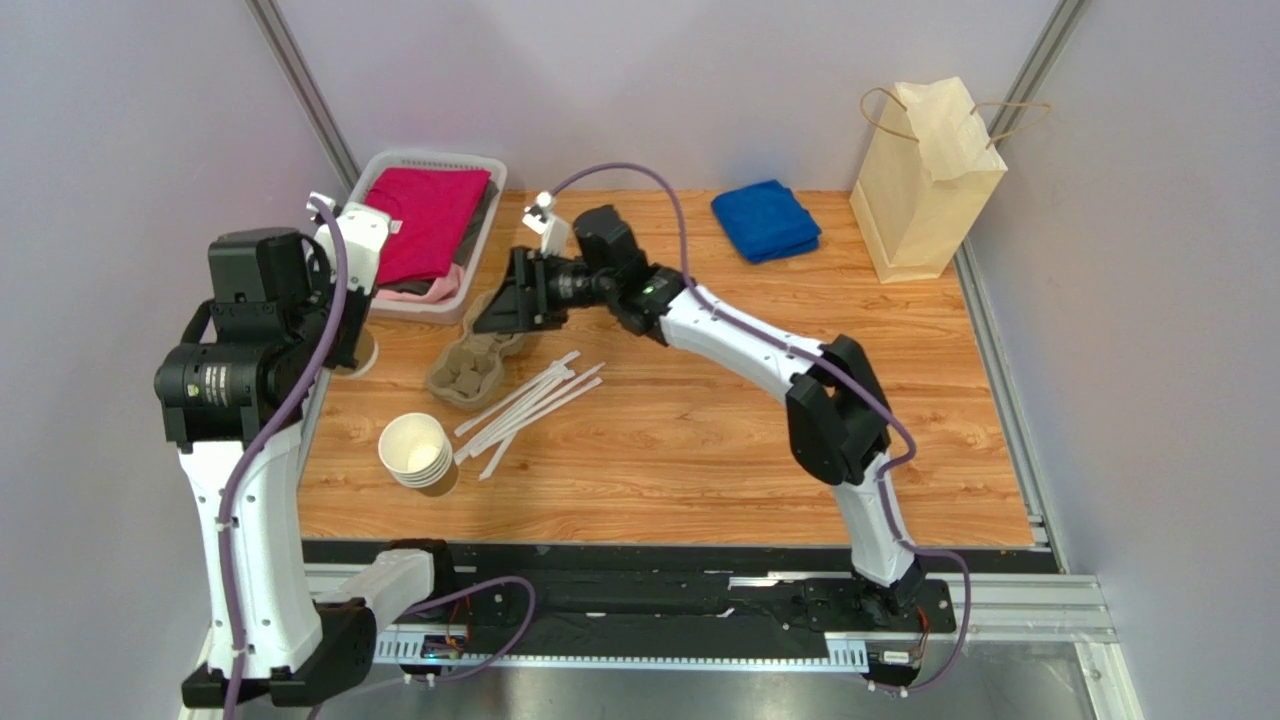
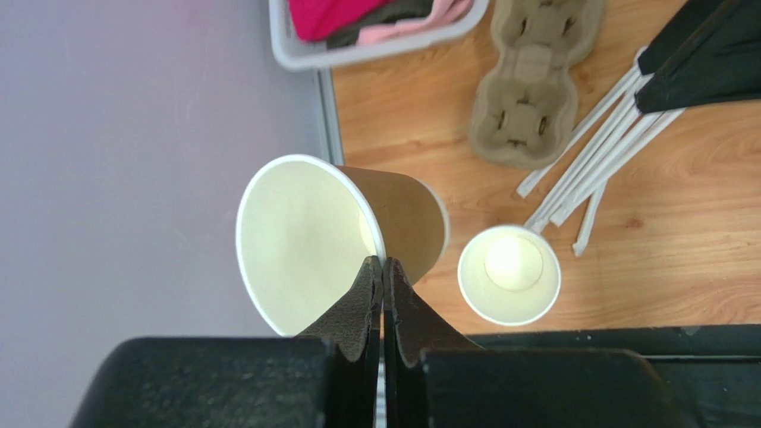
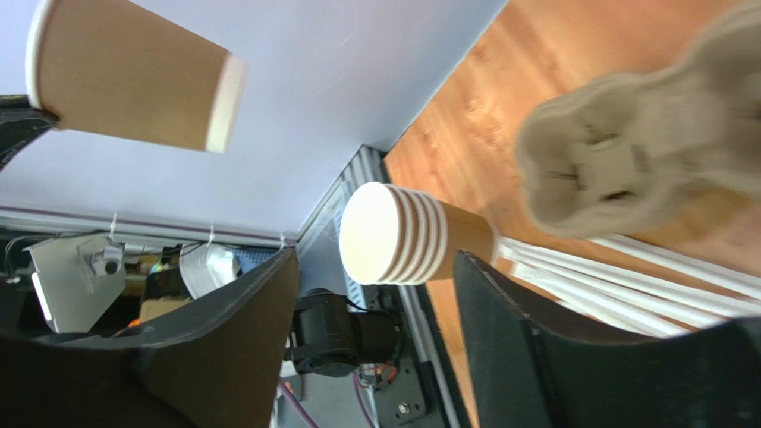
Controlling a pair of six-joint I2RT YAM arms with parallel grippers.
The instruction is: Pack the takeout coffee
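Note:
My left gripper (image 2: pixel 382 265) is shut on the rim of a lidless tan kraft paper cup (image 2: pixel 357 232), white inside, and holds it tilted in the air at the table's left edge. The same cup shows in the right wrist view (image 3: pixel 134 76). In the top view it is mostly hidden behind my left arm (image 1: pixel 365 354). No black lid and no lidded cup is in view. My right gripper (image 1: pixel 493 305) is open and empty (image 3: pixel 375 259), hovering over the cardboard cup carrier (image 1: pixel 467 369).
A stack of lidless paper cups (image 1: pixel 419 452) stands near the front left. White wrapped straws (image 1: pixel 529 402) lie beside the carrier. A grey basket (image 1: pixel 478 252) of pink cloth sits at back left, a blue cloth (image 1: pixel 766 219) and a paper bag (image 1: pixel 927 180) at back right.

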